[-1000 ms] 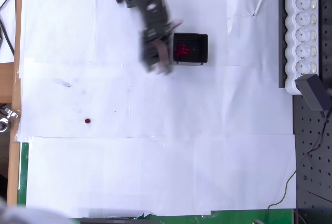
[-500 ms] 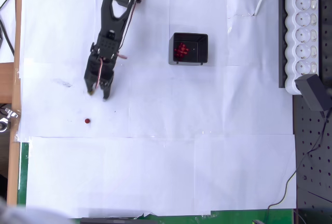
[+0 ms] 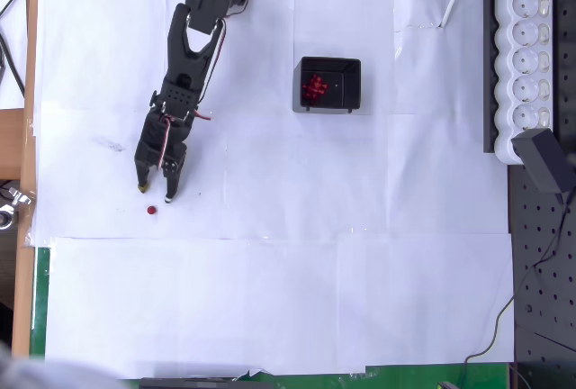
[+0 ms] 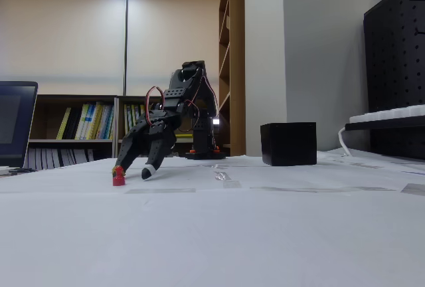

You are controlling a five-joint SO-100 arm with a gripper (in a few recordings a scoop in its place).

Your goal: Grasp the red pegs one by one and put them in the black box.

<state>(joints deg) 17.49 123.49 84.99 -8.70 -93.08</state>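
One red peg (image 3: 151,211) is seen lying loose on the white paper-covered surface (image 3: 270,299), just below the claw (image 3: 156,193) in the overhead view, roughly between the two fingertips but not gripped. The claw is spread apart, w/ nothing held. In the fixed view the same peg (image 4: 119,177) is seen upright, a small stubby cylinder, just beside the left fingertip; the tips are angled down close to the paper. The arm is made of black plastic w/ exposed wires. Further off, the black box (image 3: 330,85) is placed well apart from the claw; a cluster of red pegs (image 3: 314,88) inside is shown from overhead, whereas only its matte side wall (image 4: 288,144) is shown in the fixed view.
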